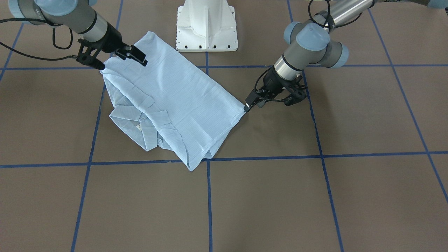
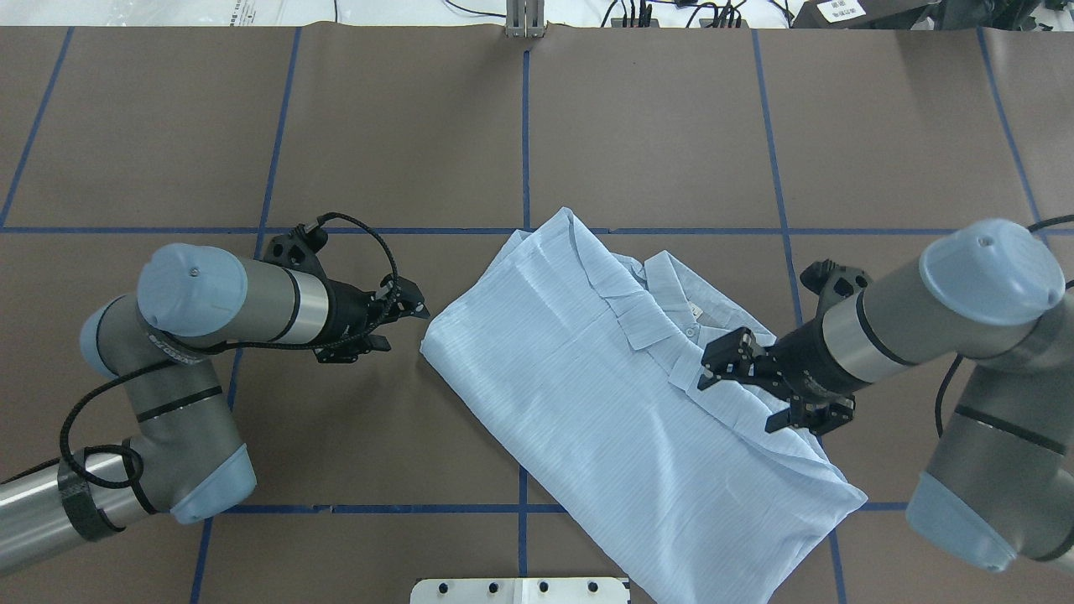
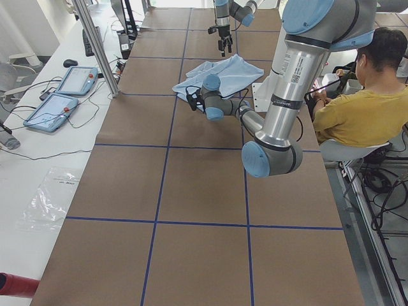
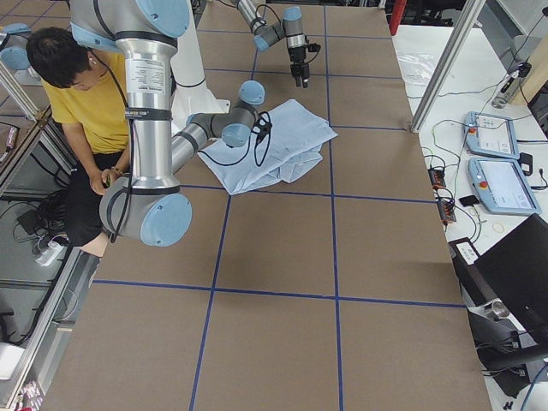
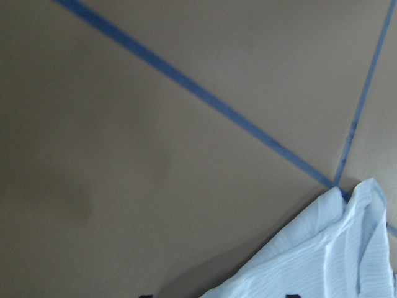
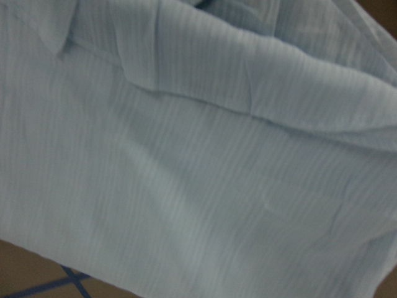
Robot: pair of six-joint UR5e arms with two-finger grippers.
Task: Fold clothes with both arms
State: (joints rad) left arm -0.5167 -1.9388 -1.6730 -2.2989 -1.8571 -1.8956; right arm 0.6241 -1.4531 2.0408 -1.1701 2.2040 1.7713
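Note:
The light-blue pinstriped shirt (image 1: 175, 105) lies partly folded on the brown table, collar showing on its upper layer (image 2: 663, 310). My left gripper (image 2: 398, 325) is open and low beside the shirt's corner, one fingertip (image 1: 247, 106) right at that corner. The left wrist view shows the corner (image 5: 322, 261) at the bottom right. My right gripper (image 2: 742, 394) is open and hovers over the shirt's edge near the collar, also seen in the front view (image 1: 119, 61). The right wrist view is filled with shirt fabric (image 6: 198, 155).
The white pedestal base (image 1: 206, 28) stands just behind the shirt. Blue tape lines (image 2: 524, 126) cross the table. A person in yellow (image 3: 357, 108) sits beside the robot. Tablets (image 3: 64, 95) lie on a side bench.

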